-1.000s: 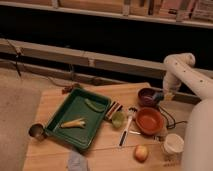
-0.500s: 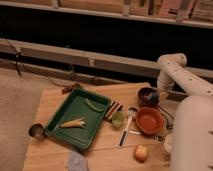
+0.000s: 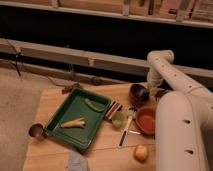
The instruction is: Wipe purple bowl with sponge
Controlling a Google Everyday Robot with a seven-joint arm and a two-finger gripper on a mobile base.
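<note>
The purple bowl [image 3: 136, 93] stands on the wooden table [image 3: 55, 102] near its back right edge. My gripper [image 3: 151, 93] is at the bowl's right rim, at the end of the white arm [image 3: 170, 75] that comes down from the right. A small bluish piece, apparently the sponge [image 3: 145, 93], shows between the gripper and the bowl's rim. I cannot tell whether it touches the inside of the bowl.
An orange bowl [image 3: 146, 120] sits just in front of the purple bowl. A green tray [image 3: 70, 132] holds a yellow item [image 3: 73, 122] and a green item [image 3: 94, 105]. Also on the table are a green cup [image 3: 117, 119], a utensil [image 3: 126, 133], an apple [image 3: 141, 152], a metal cup [image 3: 36, 131] and a blue cloth [image 3: 77, 161].
The arm has swung closer and now fills the right side, hiding the table's front right corner. The gripper stays at the purple bowl's right rim.
</note>
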